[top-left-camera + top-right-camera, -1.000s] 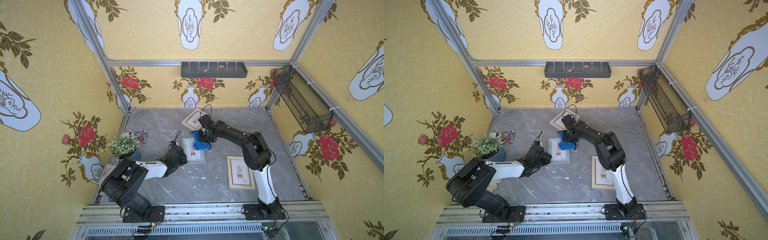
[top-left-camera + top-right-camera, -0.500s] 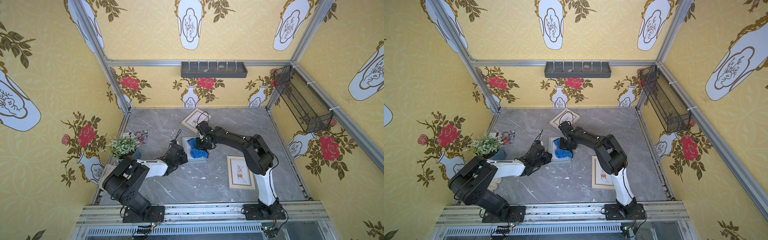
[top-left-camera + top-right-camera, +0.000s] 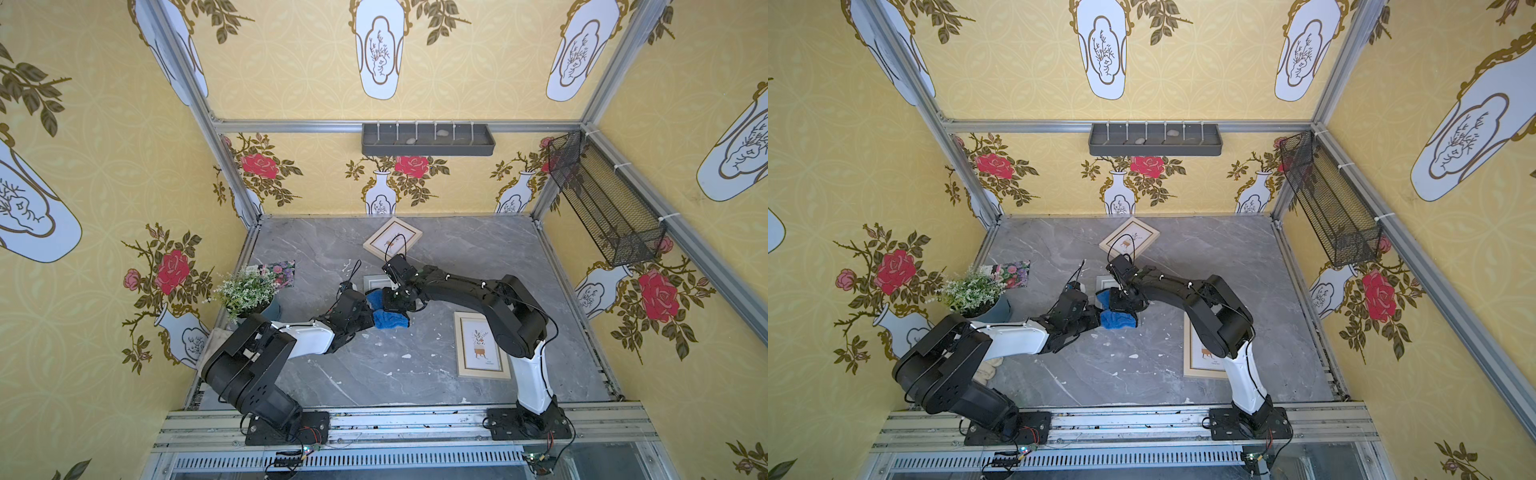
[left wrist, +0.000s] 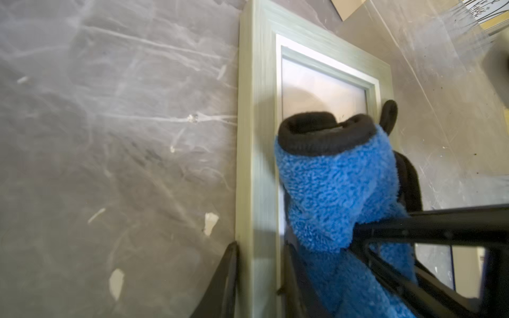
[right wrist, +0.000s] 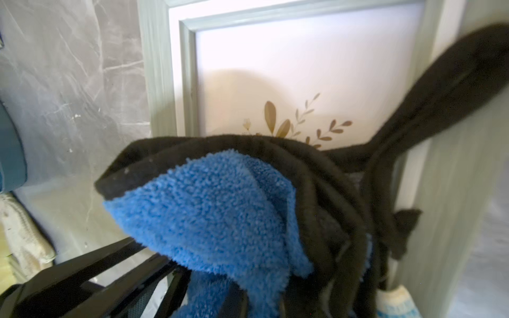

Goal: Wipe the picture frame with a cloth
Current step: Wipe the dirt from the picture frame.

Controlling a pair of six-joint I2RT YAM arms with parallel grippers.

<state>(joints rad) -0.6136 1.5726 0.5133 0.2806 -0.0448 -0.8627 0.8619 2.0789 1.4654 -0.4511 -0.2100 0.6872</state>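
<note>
Grey marble bench (image 3: pixel 457 257), scuffed with white flecks, and flat at its middle lies the grey-green picture frame (image 4: pixel 245 137). Beyond it, toward the back wall, a light wooden frame (image 3: pixel 392 241) sits turned cornerwise. Off to its right, nearer the arm bases, there's another pale frame (image 3: pixel 480 345). To its left: potted plant (image 3: pixel 247 291), floral card (image 3: pixel 280 272), and an off-white glove (image 3: pixel 988 370).

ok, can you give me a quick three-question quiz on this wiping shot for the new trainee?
1. Which holds the cloth? A left gripper, B right gripper, C neither.
2. True or false: three picture frames lie on the table.
3. Fill in: the left gripper clamps the edge of the middle ____.
Key: 1 B; 2 true; 3 frame.
</note>
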